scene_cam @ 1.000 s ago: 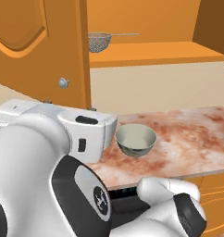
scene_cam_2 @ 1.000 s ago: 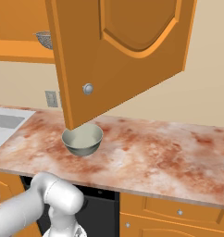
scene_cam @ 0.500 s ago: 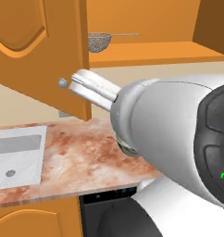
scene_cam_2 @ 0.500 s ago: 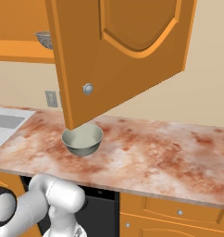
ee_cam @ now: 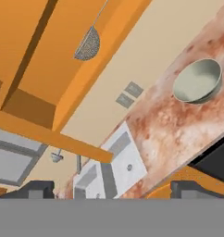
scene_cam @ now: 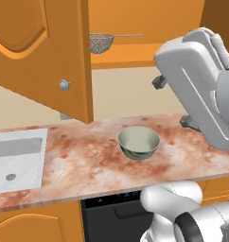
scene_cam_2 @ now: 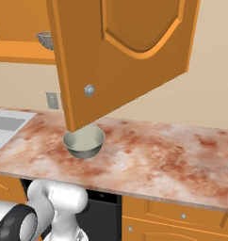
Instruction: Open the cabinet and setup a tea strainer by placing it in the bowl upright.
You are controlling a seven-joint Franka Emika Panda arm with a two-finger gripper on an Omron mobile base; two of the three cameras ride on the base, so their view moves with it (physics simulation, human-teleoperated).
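Ok, cabinet (scene_cam: pixel 45 61) doors open, tea strainer (scene_cam: pixel 101 42) on shelf above bowl (scene_cam: pixel 139 142). Gripper (ee_cam: pixel 111 192) jaws wide, empty. Strainer prob light, stiff, thin handle slippery — grab handle nr basket.

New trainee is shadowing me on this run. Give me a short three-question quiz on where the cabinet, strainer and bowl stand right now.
1. True or false: the cabinet doors are swung open.
2. Where is the tea strainer? A) on the cabinet shelf B) in the bowl C) in the sink
3. Fill in: the bowl sits on the ____ and holds nothing.

Key: 1 true; 2 A; 3 countertop. The gripper is open, holding nothing.
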